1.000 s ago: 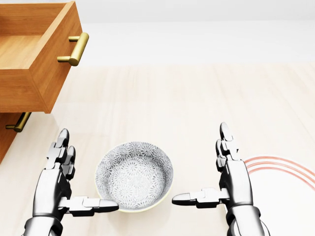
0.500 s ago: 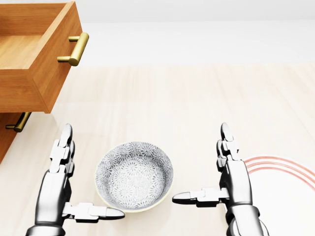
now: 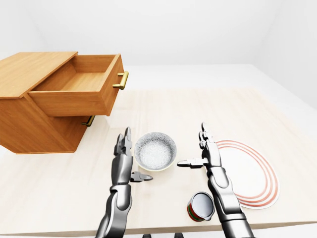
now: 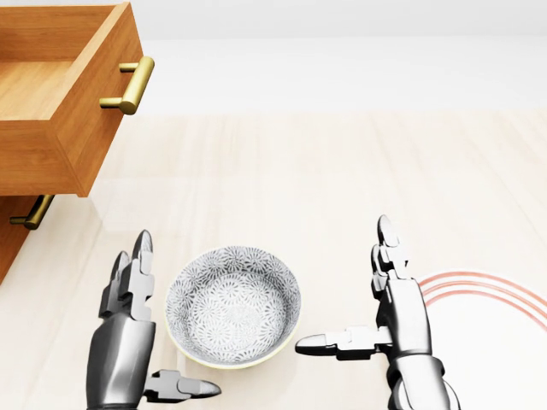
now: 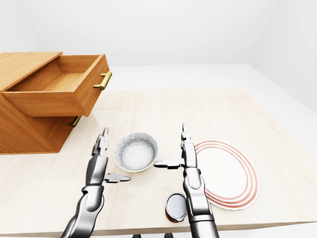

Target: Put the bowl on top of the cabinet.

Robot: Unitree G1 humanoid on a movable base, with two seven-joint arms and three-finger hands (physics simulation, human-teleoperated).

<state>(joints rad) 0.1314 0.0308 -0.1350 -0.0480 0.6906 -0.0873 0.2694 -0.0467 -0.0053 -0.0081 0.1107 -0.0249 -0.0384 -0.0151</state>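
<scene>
At the tabletop's (image 3: 198, 109) left edge stands the cabinet (image 3: 29, 69). Its open drawer (image 3: 74, 94) juts out over the surface, and we judge it could get in the way of lifting onto the cabinet top. Our left robot hand (image 4: 126, 340), fingers spread and empty, has slid in just beside the bowl (image 4: 232, 306). The bowl rests unmoved near the tabletop's bottom edge in the head view. Our right robot hand (image 4: 400, 318), also spread and empty, has barely shifted, its thumb close to the rim. We seem to be closing in for a two-handed grasp. The can (image 3: 200, 206) and plate (image 3: 252, 173) lie to the right, clear of the path.
</scene>
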